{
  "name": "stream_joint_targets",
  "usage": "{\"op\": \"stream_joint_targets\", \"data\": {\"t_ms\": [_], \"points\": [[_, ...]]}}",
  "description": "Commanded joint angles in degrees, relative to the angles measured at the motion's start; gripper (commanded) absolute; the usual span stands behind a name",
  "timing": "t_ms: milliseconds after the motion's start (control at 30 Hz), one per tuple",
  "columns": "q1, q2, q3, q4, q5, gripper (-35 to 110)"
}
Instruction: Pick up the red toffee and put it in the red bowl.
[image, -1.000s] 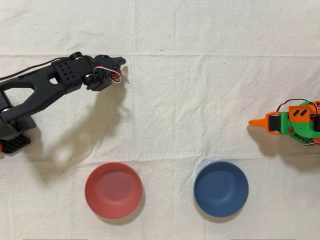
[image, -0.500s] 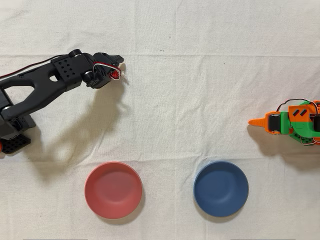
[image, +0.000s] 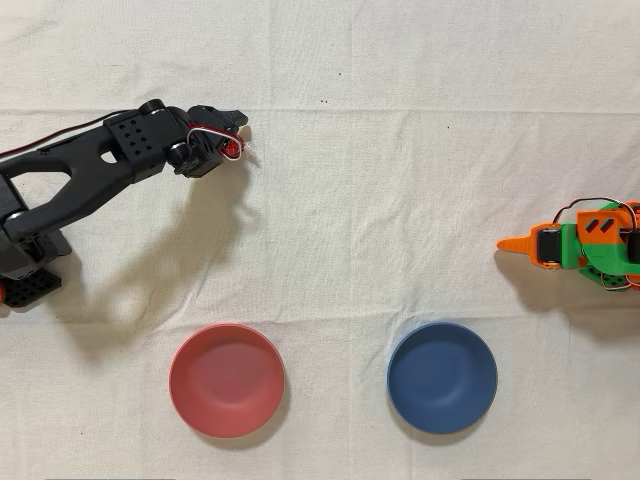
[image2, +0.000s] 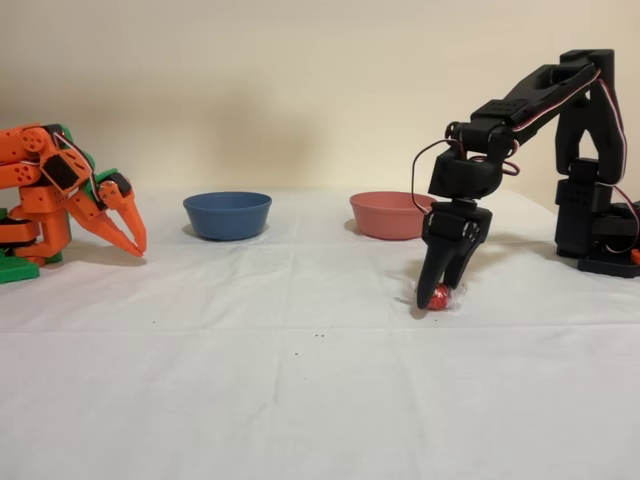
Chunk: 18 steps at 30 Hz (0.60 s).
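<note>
In the fixed view, the black arm's two-finger gripper (image2: 441, 296) points down at the white cloth-covered table (image2: 300, 400), its fingertips open around the small round toffee in shiny red foil (image2: 439, 297), which sits at cloth level. Behind it stands the matte salmon-red shallow bowl (image2: 387, 215), with a round blue bowl (image2: 227, 215) to its left. At the far left edge the orange arm (image2: 60, 195) stands idle.
</note>
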Motion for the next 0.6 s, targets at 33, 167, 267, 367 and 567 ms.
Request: {"op": "stream_joint_targets", "data": {"t_ms": [33, 167, 267, 367, 567], "points": [[-0.4, 1.8, -1.9, -0.2, -1.2, 27], [-0.1, 1.7, -1.9, -0.4, -1.9, 25], [0.3, 1.7, -1.9, -0.4, -2.5, 24], [0.6, 1.8, -1.9, -0.4, -3.1, 24], [1.7, 2.6, -1.5, -0.5, -4.2, 20]]}}
